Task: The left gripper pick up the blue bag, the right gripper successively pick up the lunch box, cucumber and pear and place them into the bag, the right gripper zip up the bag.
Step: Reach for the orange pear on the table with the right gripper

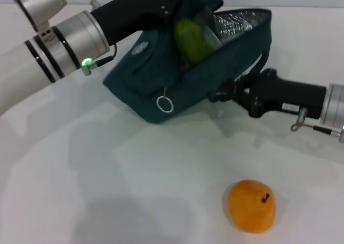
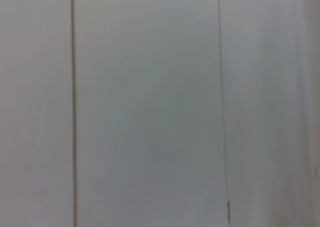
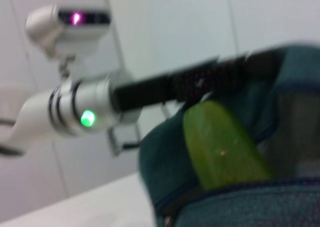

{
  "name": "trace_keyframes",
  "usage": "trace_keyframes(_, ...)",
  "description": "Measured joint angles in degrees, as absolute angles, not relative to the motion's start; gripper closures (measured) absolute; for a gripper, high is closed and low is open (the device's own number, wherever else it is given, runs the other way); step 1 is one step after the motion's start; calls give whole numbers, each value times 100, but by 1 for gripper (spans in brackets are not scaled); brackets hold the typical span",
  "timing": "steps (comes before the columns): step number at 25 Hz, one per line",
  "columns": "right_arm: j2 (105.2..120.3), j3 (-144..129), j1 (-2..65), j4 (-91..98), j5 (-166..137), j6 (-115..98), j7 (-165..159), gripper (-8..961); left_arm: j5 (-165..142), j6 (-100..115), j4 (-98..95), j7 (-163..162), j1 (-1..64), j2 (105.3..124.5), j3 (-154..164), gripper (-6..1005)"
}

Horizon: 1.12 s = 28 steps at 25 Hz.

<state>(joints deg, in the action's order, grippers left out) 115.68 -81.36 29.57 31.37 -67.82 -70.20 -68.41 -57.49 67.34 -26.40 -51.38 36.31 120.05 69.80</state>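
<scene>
Nearest the head camera, the pear (image 1: 251, 206) sits alone on the white worktop (image 1: 107, 190), stem up, well apart from everything else. Beyond it the blue bag (image 1: 183, 83) hangs tilted above the worktop, its mouth open and silver lining showing, the metal ring pull (image 1: 165, 103) dangling on its front face below the round white logo (image 1: 141, 49). The left pincer (image 1: 169, 7) reaches in from the left and is closed on the bag's upper edge, its silver wrist showing a green light. The right pincer (image 1: 228, 92) comes in from the right and meets the bag's lower right side; its fingers are closed. The cucumber (image 1: 192, 40) stands on end inside the bag, its rounded tip poking out of the opening; the right wrist view shows that cucumber (image 3: 225, 147) close up against the teal fabric. The left wrist view shows only a pale wall.
</scene>
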Motion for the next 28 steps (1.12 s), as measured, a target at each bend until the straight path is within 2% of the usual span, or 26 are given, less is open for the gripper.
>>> trace_keyframes(17, 11498, -7210, 2517, 3750, -6622, -7696, -6698, 940, -4738, 7186, -2594, -4592, 2654, 11997, 6982, 957)
trace_keyframes(21, 11337, -7120, 2483, 3673, -6646, -8037, -6837, 944, -4730, 7345, -2590, -4599, 2459, 11997, 6988, 956)
trace_keyframes(28, 11356, -7088, 2578, 3470, -7148, -7934, -6924, 943, -4745, 7884, -2383, -3982, 2263, 12002, 7029, 956)
